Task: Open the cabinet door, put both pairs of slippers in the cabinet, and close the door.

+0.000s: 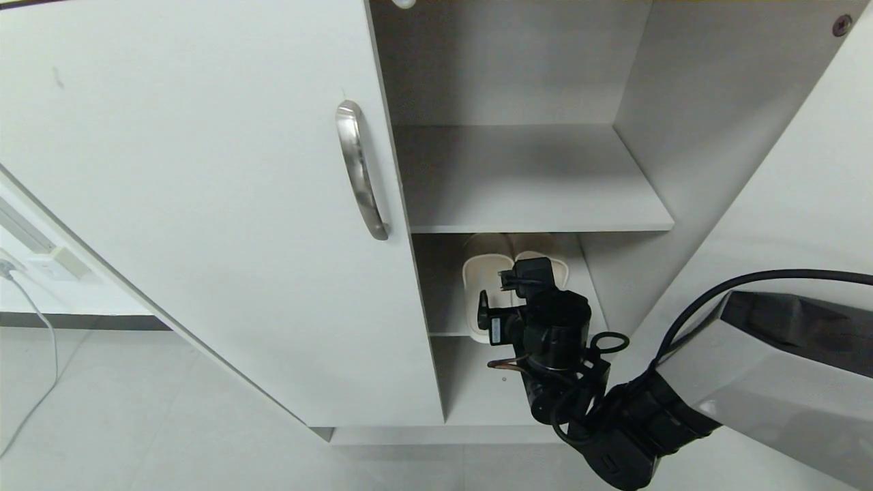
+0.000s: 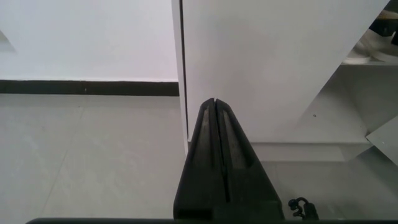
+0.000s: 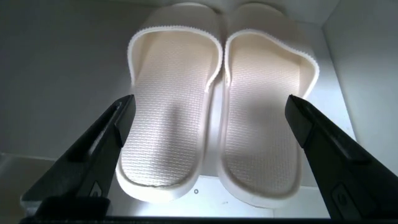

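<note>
A pair of cream slippers lies side by side on the cabinet's lower shelf, toes pointing inward. In the right wrist view both slippers lie flat, touching along their inner edges. My right gripper hovers just in front of and above their heels. It is open, and its fingers stand apart on either side of the pair with nothing held. My left gripper is shut and empty, low near the floor, pointing at the bottom corner of the closed left door.
The left cabinet door with its metal handle stands shut. The right door is swung open beside my right arm. The upper shelf and bottom compartment are bare. Grey tiled floor spreads left; a cable hangs there.
</note>
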You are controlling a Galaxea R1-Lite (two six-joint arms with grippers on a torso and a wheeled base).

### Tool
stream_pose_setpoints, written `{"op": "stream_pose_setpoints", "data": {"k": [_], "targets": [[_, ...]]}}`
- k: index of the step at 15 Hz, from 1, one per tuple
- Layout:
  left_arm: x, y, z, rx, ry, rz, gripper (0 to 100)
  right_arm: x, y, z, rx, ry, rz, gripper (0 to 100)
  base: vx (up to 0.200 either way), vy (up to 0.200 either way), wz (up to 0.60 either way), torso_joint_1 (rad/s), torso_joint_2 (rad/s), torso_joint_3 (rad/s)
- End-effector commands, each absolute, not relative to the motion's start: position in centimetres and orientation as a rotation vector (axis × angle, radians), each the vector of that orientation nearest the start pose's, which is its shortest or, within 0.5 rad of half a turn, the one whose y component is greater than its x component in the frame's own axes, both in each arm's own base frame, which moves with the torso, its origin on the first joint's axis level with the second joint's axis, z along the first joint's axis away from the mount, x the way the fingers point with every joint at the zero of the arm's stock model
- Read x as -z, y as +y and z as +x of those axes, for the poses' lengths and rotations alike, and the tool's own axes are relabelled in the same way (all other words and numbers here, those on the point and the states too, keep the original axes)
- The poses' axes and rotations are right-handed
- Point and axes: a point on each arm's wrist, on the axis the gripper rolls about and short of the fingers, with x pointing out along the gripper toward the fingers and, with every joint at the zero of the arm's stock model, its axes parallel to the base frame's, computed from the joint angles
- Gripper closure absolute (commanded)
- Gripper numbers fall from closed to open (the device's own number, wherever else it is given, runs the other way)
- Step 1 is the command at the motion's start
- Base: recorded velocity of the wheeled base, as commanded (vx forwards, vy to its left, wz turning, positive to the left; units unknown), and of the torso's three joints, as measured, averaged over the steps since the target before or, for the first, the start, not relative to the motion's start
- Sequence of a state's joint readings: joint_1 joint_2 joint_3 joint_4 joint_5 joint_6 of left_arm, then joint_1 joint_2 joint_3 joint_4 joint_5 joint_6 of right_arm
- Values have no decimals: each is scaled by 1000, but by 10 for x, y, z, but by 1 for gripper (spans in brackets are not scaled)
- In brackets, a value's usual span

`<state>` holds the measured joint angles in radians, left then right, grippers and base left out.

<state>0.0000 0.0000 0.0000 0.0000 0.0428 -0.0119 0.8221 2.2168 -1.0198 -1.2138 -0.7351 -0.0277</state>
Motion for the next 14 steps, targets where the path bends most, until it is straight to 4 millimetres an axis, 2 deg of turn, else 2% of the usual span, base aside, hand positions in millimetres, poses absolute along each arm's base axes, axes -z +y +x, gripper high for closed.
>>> {"op": "stream_pose_setpoints", "data": {"k": [1, 3, 12, 14], "targets": [[-76, 1, -23, -38, 1, -12, 100, -109, 292, 288, -95, -18, -13, 0, 0, 0, 0, 0, 0, 0], [-76, 1, -23, -37, 1, -12, 100, -109, 293, 287, -98, -19, -12, 0, 0, 0, 0, 0, 0, 0], [-76, 0, -23, -11, 1, -12, 100, -108, 293, 287, -99, -17, -15, 0, -200, 0, 0, -1, 2, 2], [-76, 0, -23, -8, 1, -12, 100, -108, 293, 287, -99, -17, -15, 0, 0, 0, 0, 0, 0, 0]]}}
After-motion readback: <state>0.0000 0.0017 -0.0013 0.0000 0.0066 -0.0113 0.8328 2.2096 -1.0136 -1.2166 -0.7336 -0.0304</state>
